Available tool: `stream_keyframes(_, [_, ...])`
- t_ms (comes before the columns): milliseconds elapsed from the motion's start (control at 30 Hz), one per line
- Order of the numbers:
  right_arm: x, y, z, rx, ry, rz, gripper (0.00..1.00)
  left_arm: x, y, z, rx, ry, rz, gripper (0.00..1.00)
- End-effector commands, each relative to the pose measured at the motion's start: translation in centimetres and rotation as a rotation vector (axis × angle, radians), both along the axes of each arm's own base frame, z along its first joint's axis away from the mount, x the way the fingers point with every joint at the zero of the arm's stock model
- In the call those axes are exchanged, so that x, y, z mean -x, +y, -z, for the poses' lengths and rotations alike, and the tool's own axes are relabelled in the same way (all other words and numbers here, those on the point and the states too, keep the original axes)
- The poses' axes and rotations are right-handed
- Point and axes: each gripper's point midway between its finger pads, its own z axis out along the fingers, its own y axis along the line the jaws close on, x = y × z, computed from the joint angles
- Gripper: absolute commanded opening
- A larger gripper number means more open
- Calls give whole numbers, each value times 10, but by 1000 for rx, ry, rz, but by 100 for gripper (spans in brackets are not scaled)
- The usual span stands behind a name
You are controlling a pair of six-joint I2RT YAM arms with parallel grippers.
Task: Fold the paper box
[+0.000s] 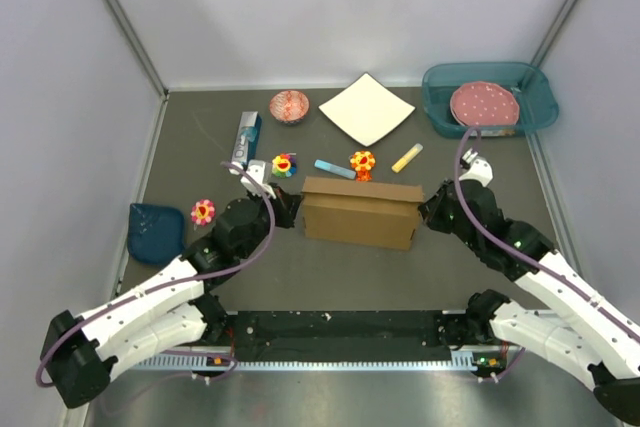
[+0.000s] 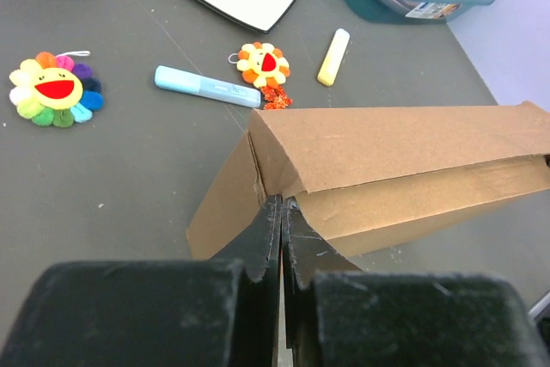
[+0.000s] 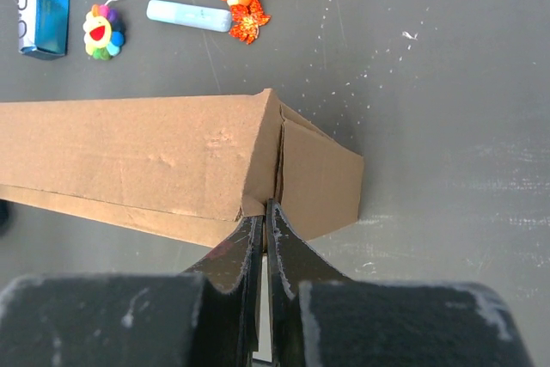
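Observation:
The paper box (image 1: 360,212) is brown cardboard, partly folded, and stands lengthwise at the table's centre. My left gripper (image 1: 293,211) is at its left end. In the left wrist view its jaws are pressed together (image 2: 283,204), pinching the corner seam where the end flap meets the front wall of the box (image 2: 387,152). My right gripper (image 1: 427,209) is at the right end. Its jaws are closed (image 3: 268,205) on the lower edge of the seam between the long face and the end flap of the box (image 3: 129,148).
Behind the box lie a blue marker (image 1: 334,169), a yellow marker (image 1: 406,157) and two flower toys (image 1: 284,165) (image 1: 362,161). A white sheet (image 1: 366,109), red bowl (image 1: 289,106), blue carton (image 1: 247,137) and teal bin (image 1: 535,97) stand further back. A third flower (image 1: 203,211) and a blue tray (image 1: 156,230) lie left.

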Motion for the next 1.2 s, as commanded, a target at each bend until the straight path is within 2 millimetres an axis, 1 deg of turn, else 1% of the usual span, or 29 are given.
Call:
stream_keyframes(0, [44, -27, 70, 175, 252, -23, 0, 28, 20, 89, -141, 235, -8, 0])
stream_keyframes(67, [45, -27, 71, 172, 256, -21, 0, 30, 26, 98, -158, 254, -28, 0])
stream_keyframes(100, [45, -27, 71, 171, 258, -21, 0, 33, 29, 105, -175, 271, -33, 0])
stream_keyframes(200, [46, -27, 71, 170, 263, -21, 0, 35, 34, 117, -208, 298, -53, 0])
stream_keyframes(267, [44, -27, 66, 163, 250, -16, 0, 37, 36, 121, -218, 307, -57, 0])
stream_keyframes(333, [42, -27, 58, 162, 226, -15, 0, 36, 36, 120, -215, 304, -61, 0])
stream_keyframes(367, [39, -26, 48, 150, 205, -13, 1, 36, 36, 118, -211, 300, -62, 0])
stream_keyframes(400, [38, -26, 43, 151, 193, -12, 9, 35, 36, 115, -207, 294, -62, 0])
stream_keyframes(433, [34, -25, 30, 144, 168, -16, 13, 34, 35, 113, -209, 286, -59, 0])
stream_keyframes(500, [31, -25, 17, 140, 142, -16, 22, 32, 35, 108, -210, 278, -61, 0])
stream_keyframes(533, [28, -23, 3, 128, 111, -22, 24, 32, 35, 106, -213, 272, -60, 0])
stream_keyframes(567, [26, -23, -4, 128, 98, -23, 26, 30, 34, 103, -210, 268, -61, 0])
stream_keyframes(600, [25, -23, -10, 133, 84, -29, 27, 30, 34, 101, -210, 266, -59, 0])
stream_keyframes(633, [22, -22, -23, 120, 56, -31, 29, 30, 34, 100, -212, 263, -62, 0])
stream_keyframes(700, [18, -25, -36, 130, 16, -27, 31, 28, 34, 97, -207, 255, -66, 0])
stream_keyframes(733, [16, -26, -46, 125, -9, -21, 31, 28, 34, 96, -208, 254, -65, 0])
stream_keyframes(833, [10, -28, -62, 139, -54, -17, 33, 27, 31, 92, -206, 248, -56, 0])
stream_keyframes(933, [7, -22, -66, 142, -57, -39, 33, 26, 29, 90, -204, 246, -52, 0])
stream_keyframes(1067, [3, -13, -64, 141, -47, -72, 34, 24, 28, 87, -210, 240, -47, 0])
stream_keyframes(1167, [0, -12, -65, 137, -59, -61, 34, 24, 27, 85, -213, 233, -44, 0])
